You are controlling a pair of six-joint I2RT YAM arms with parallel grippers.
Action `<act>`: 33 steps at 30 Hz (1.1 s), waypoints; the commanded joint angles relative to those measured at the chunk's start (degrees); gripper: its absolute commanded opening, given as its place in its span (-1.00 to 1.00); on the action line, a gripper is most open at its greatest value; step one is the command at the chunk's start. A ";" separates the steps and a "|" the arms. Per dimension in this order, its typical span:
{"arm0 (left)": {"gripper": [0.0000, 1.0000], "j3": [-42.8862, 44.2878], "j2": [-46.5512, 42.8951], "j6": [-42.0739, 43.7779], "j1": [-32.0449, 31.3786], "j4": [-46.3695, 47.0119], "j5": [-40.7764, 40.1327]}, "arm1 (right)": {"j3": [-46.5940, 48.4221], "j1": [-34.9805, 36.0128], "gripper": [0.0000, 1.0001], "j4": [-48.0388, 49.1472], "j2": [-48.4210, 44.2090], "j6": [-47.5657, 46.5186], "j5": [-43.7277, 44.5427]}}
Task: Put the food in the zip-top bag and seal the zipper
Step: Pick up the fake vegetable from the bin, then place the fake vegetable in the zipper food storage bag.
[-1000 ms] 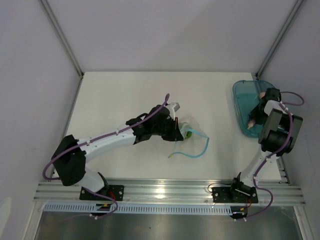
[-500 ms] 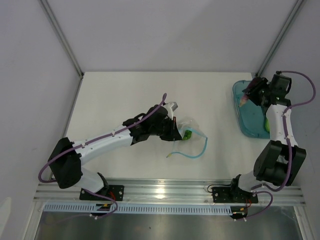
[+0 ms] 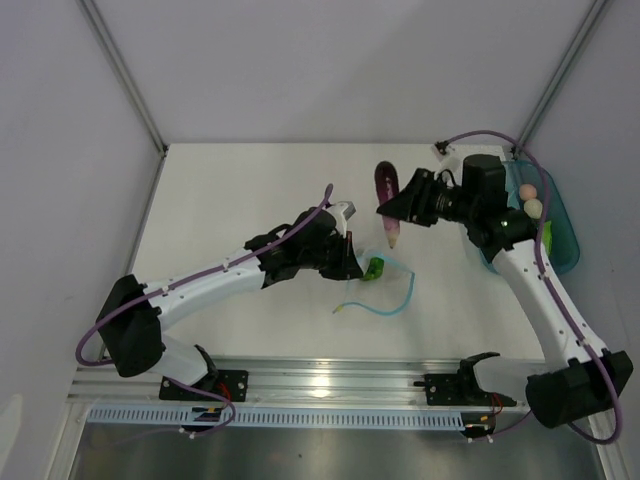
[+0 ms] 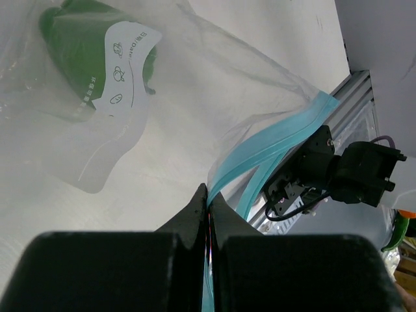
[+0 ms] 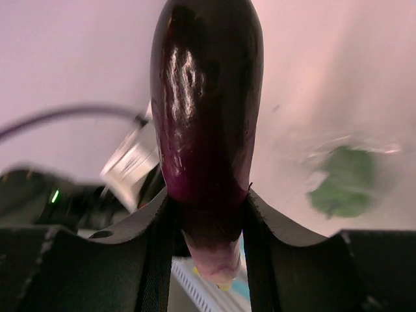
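The zip-top bag (image 3: 388,277) lies crinkled on the table's middle with a green bell pepper (image 3: 375,268) inside it. My left gripper (image 3: 354,266) is shut on the bag's mouth edge, at the teal zipper (image 4: 273,144). The pepper (image 4: 81,62) shows through the clear plastic in the left wrist view. My right gripper (image 3: 392,209) is shut on a purple eggplant (image 3: 385,180), held above the table just beyond the bag, pale stem end toward the bag. The eggplant (image 5: 207,110) sits between both fingers in the right wrist view.
A teal tray (image 3: 568,250) sits at the right edge, partly behind the right arm. In it are a pink ball (image 3: 527,190), a whitish egg (image 3: 533,207) and a light green vegetable (image 3: 547,236). Walls close in the table's left, back and right sides.
The right arm has lifted off the tray and swung left with the eggplant, now beside the bag. The left gripper has stayed put on the bag's edge.
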 commanded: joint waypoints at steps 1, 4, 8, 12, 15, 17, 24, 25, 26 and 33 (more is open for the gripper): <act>-0.99 0.55 -2.16 0.23 0.24 0.61 -1.32 | -2.68 6.33 -1.00 -6.76 -5.39 -3.27 -3.51; -0.99 -2.26 -3.48 -0.31 0.86 2.46 -1.23 | -3.99 13.00 -1.00 -13.87 -6.62 -5.91 -0.64; -0.99 -4.72 -4.80 0.22 1.12 3.25 -2.46 | -6.99 19.95 -1.00 -17.30 -10.65 -3.55 1.67; -0.99 -6.66 -5.68 0.66 2.09 3.87 -3.34 | -7.51 27.23 -1.00 -20.83 -13.03 -2.40 6.41; -0.99 -7.36 -6.12 1.36 2.44 3.96 -3.69 | -9.01 30.06 -1.00 -21.36 -14.09 -0.38 8.61; -0.99 -7.45 -6.21 1.89 2.44 3.87 -3.60 | -10.06 32.35 -1.00 -22.67 -14.18 0.50 10.28; -0.99 -9.99 -7.52 3.03 2.44 8.52 0.61 | -12.00 33.67 -1.00 -27.42 -14.09 0.68 19.77; -0.99 -10.44 -7.70 3.03 2.44 8.88 0.88 | -12.26 33.76 -1.00 -27.51 -14.18 0.77 19.87; -0.99 -10.53 -7.88 3.12 2.44 9.14 1.14 | -12.52 33.76 -1.00 -27.94 -14.18 0.94 19.95; -0.99 -12.19 -8.58 3.04 2.44 12.13 3.51 | -16.57 33.85 -1.00 -26.64 -12.60 1.03 19.34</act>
